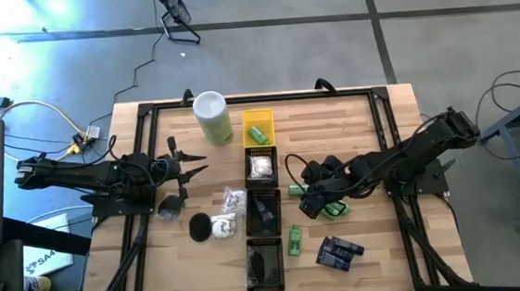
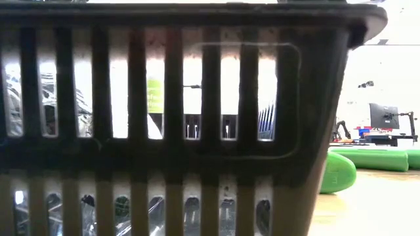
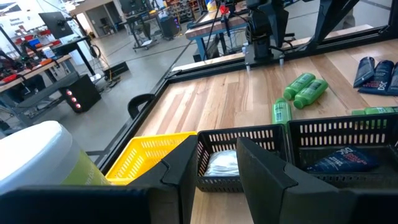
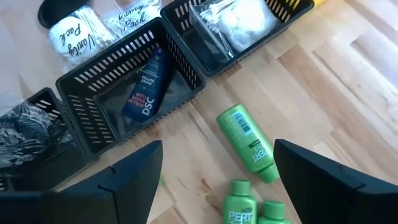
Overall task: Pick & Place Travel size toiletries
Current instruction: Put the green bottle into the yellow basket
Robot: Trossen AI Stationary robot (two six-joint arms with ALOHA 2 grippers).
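The right gripper point(image 4: 214, 180), fingers spread and empty, is held low over the counter point(image 1: 370, 127) so that the green bottles point(image 4: 247, 144) loose beneath it, beside the black trays point(image 4: 130, 93), can be taken, while the left gripper point(image 1: 190, 165) waits spread by the canister point(image 1: 212, 118).

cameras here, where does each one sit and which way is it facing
High view: above the table, looking straight down; both dark arms show, left gripper and right gripper.
Low view: at table height, pressed against a black slotted plastic basket; no arm shows.
Left wrist view: looks past its open fingers at the yellow slotted basket.
Right wrist view: looks down between open fingers at a bright green small bottle.
Shared: both wrist views show the dark blue flat packet in a basket.
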